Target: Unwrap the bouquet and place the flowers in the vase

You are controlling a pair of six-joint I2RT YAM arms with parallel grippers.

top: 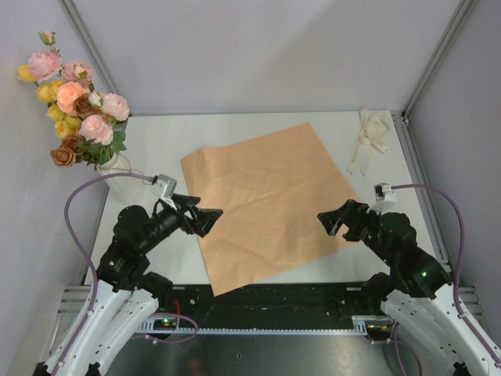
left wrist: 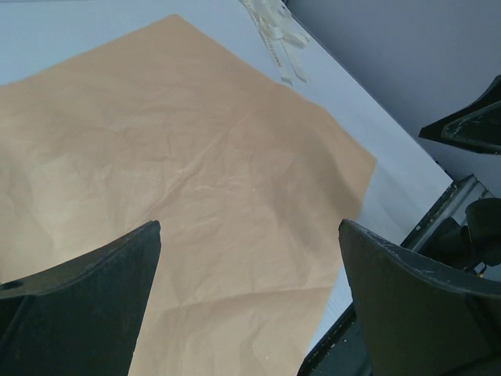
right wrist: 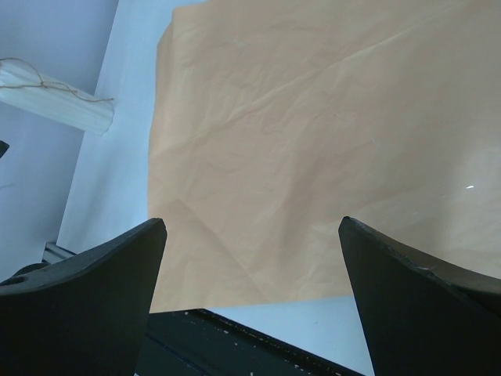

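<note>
The flowers point(top: 78, 106), pink, peach, yellow and rust blooms, stand in the cream vase point(top: 117, 168) at the table's far left. The vase point(right wrist: 55, 98) also shows at the top left of the right wrist view. The bouquet's paper point(top: 270, 204) lies spread flat mid-table, peach side up, with no flowers on it. My left gripper point(top: 205, 215) hovers open over the paper's left edge, nothing between its fingers point(left wrist: 249, 227). My right gripper point(top: 329, 219) hovers open over the paper's right corner, also empty point(right wrist: 252, 223). The paper point(left wrist: 196, 141) point(right wrist: 313, 117) fills both wrist views.
The cream ribbon point(top: 370, 137) lies loose at the table's far right corner and shows in the left wrist view as ribbon point(left wrist: 274, 35). Grey walls enclose the table on three sides. A black rail point(top: 274, 301) runs along the near edge.
</note>
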